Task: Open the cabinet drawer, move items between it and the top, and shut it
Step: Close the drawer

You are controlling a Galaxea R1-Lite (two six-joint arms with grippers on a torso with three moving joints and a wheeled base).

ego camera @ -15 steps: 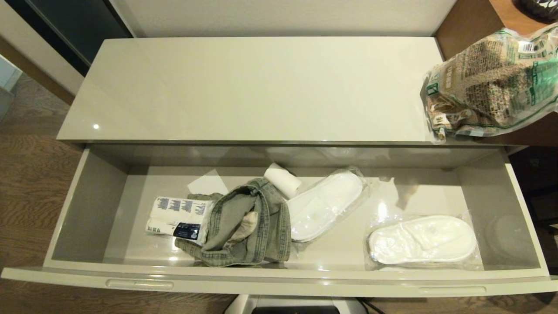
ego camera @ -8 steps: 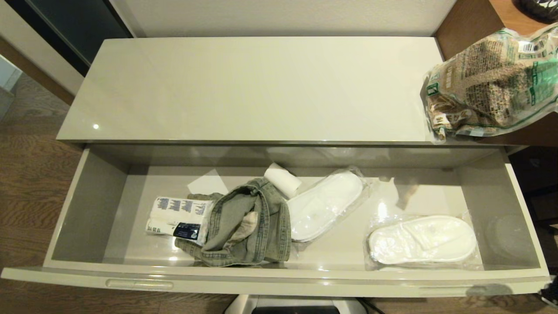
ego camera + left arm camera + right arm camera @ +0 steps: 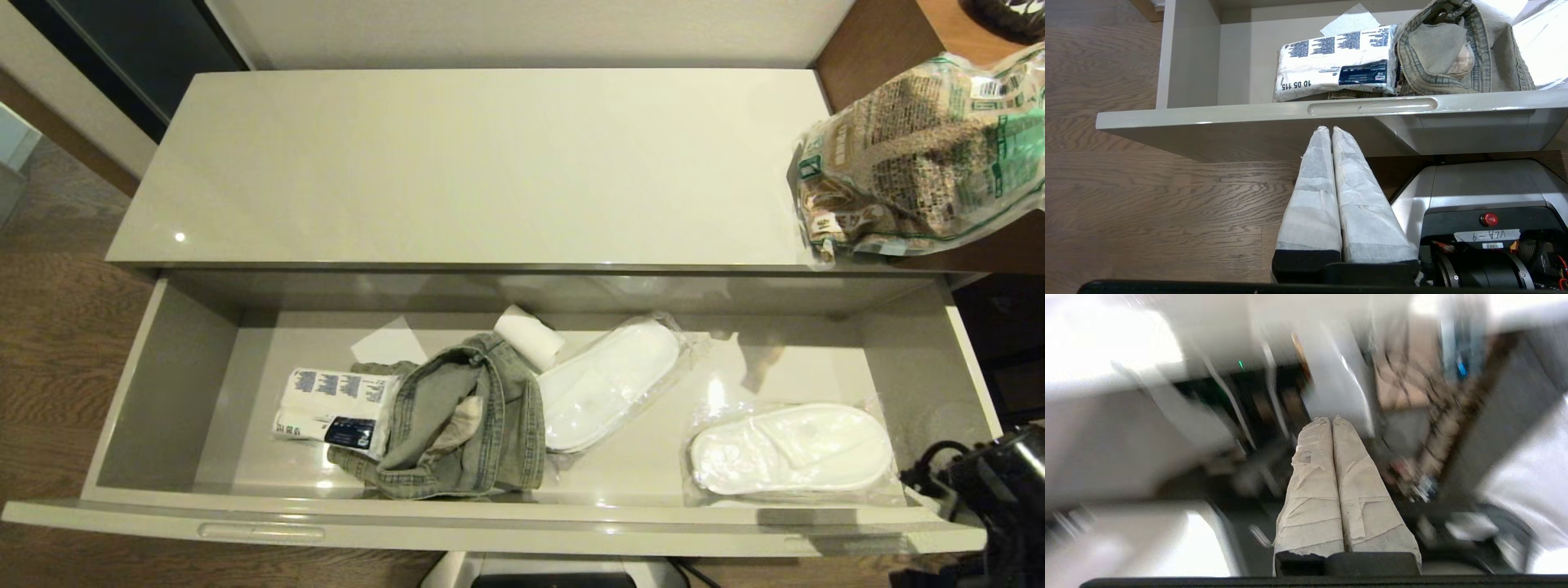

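Head view: the cabinet drawer (image 3: pixel 522 408) is seen pulled fully out beneath the top (image 3: pixel 473 163), the opening step judged done. The crinkly bag (image 3: pixel 914 155) lies at the top's right end, the white pack (image 3: pixel 335 408) inside the drawer. The right hand (image 3: pixel 1332 420), closed and empty, is placed at the drawer's right front corner; the left hand (image 3: pixel 1327 130), likewise closed, is parked in front of the drawer. Pushing the drawer shut is judged next.

The drawer (image 3: pixel 522 523) stands pulled out, its interior open from above. Its left end is bare floor, as is a strip beside the right wall. The middle is crowded: the white pack (image 3: pixel 335 411) touches the denim garment (image 3: pixel 457 425), with wrapped slippers (image 3: pixel 790 449) further right. The top (image 3: pixel 473 163) is bare except where the crinkly bag (image 3: pixel 922 155) overhangs its right end.
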